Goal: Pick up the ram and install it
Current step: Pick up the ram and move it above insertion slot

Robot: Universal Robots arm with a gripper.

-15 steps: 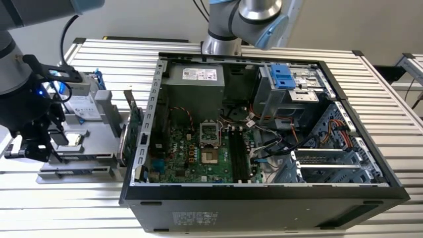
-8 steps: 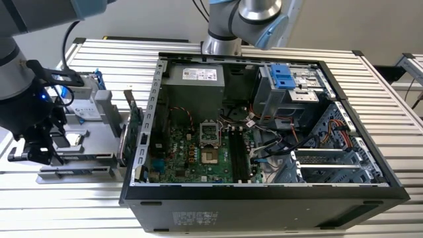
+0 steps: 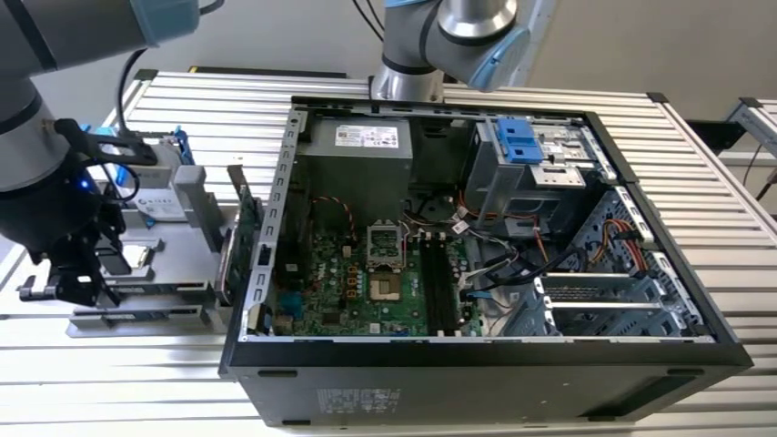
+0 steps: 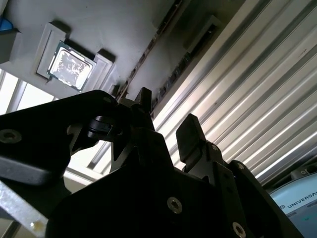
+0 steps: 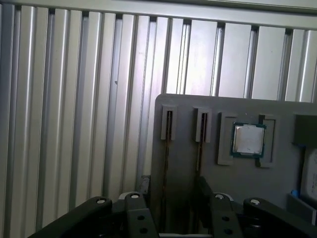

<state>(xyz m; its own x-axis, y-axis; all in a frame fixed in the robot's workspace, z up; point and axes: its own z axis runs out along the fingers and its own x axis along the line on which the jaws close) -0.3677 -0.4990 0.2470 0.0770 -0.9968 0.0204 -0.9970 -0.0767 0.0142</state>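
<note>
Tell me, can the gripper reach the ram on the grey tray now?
Probably yes: the open gripper hangs just over the tray, the edge-on ram lines up with its gap, nothing covers it.

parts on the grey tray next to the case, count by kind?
On the grey tray:
ram sticks, edge-on in slots: 2
CPU: 1
hard drive: 1
green circuit card: 1
Total: 5
</note>
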